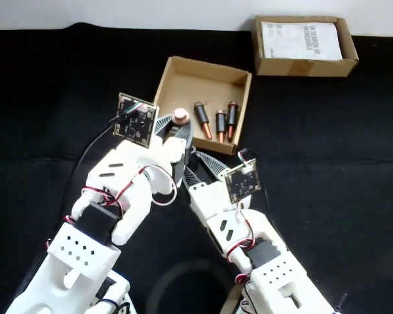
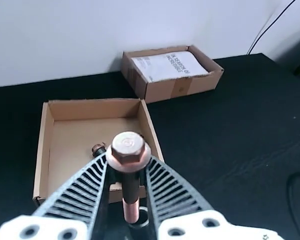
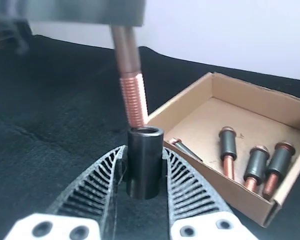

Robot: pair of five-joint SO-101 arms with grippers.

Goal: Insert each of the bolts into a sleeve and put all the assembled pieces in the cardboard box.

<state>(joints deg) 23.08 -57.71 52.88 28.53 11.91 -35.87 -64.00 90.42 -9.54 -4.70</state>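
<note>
My left gripper [image 2: 127, 170] is shut on a copper bolt [image 2: 128, 165], held upright with its hex head [image 1: 180, 116] on top, at the near edge of the open cardboard box [image 1: 177, 77]. Right below it my right gripper [image 3: 144, 165] is shut on a black sleeve [image 3: 144, 162], standing upright. The bolt's threaded tip [image 3: 133, 105] reaches the sleeve's mouth. Inside the box lie four assembled pieces [image 1: 219, 121], side by side, also seen in the right wrist view [image 3: 255, 162].
A second, smaller cardboard box [image 1: 304, 46] with a printed sheet in it stands at the back right. The table is covered with black cloth [image 1: 327, 144]. Both arms [image 1: 118, 209] crowd the near middle.
</note>
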